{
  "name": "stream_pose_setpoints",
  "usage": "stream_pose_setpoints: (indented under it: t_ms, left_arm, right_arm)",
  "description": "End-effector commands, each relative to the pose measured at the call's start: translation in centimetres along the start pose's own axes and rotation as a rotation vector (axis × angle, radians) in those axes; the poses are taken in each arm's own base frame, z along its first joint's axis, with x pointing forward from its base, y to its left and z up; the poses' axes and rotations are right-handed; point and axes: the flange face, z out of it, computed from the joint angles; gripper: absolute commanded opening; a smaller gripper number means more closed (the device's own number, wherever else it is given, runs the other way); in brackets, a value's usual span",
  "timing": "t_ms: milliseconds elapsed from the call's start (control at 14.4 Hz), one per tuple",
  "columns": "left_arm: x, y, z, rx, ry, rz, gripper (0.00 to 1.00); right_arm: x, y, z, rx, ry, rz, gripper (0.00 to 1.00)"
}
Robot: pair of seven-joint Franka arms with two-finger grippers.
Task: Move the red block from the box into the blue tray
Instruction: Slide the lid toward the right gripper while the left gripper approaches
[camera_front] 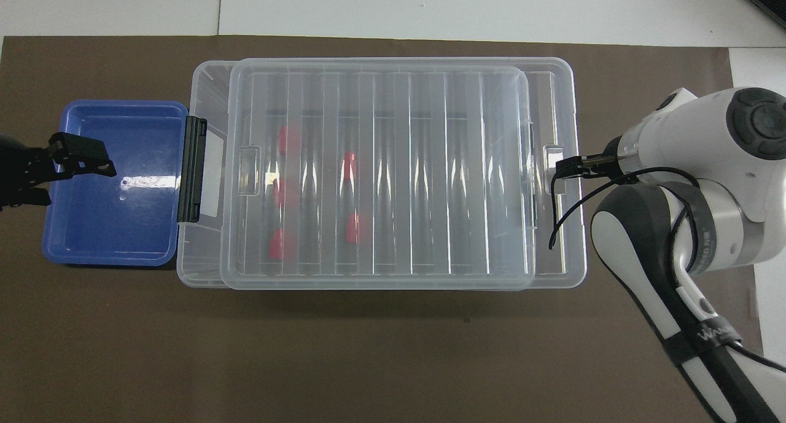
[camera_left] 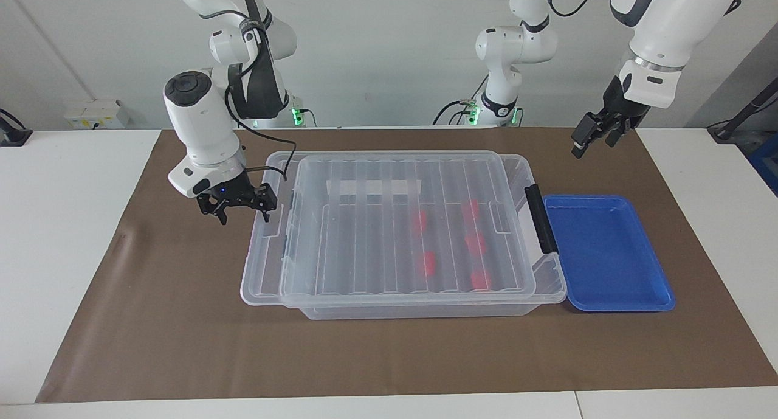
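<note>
The red block [camera_left: 429, 263], light, rigid and slick, wants pinching across its flat sides once the box [camera_left: 401, 236] lid clears; right gripper [camera_left: 238, 205] and left gripper [camera_left: 595, 133] both gape.

A white table [camera_left: 73, 236] carries a brown mat [camera_left: 182, 322], with the box [camera_left: 413, 309] and blue tray [camera_left: 608, 303] on it.

The right arm bends down from its base at eleven o'clock in the facing view, wrist nearly vertical, its right gripper [camera_left: 239, 204] low with fingers spread apart, pointing down. The left arm comes in at one o'clock, forearm slanting down; its left gripper [camera_left: 598, 132] hangs high, turned edge-on, fingers apart, tips aimed toward seven o'clock.
</note>
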Motion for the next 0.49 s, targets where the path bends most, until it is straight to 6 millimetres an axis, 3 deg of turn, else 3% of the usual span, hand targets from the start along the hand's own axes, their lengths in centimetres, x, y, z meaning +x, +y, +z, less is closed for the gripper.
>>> stream_pose_setpoints:
  t_ms: [0,209,418]
  left_arm:
    - [-1.0,-0.3,0.0,-0.020,-0.021,-0.068,1.00]
    - [-1.0,0.0,-0.1,-0.029,-0.013,-0.221,1.00]
    - [-0.7,0.1,-0.3,-0.041,0.007,-0.245,1.00]
  right_arm:
    - [-0.4,1.9,0.6,-0.036,-0.032,0.019,1.00]
    - [-0.5,2.9,0.4,-0.037,-0.040,0.036,1.00]
    - [-0.7,3.8,0.2,-0.039,-0.047,0.050,1.00]
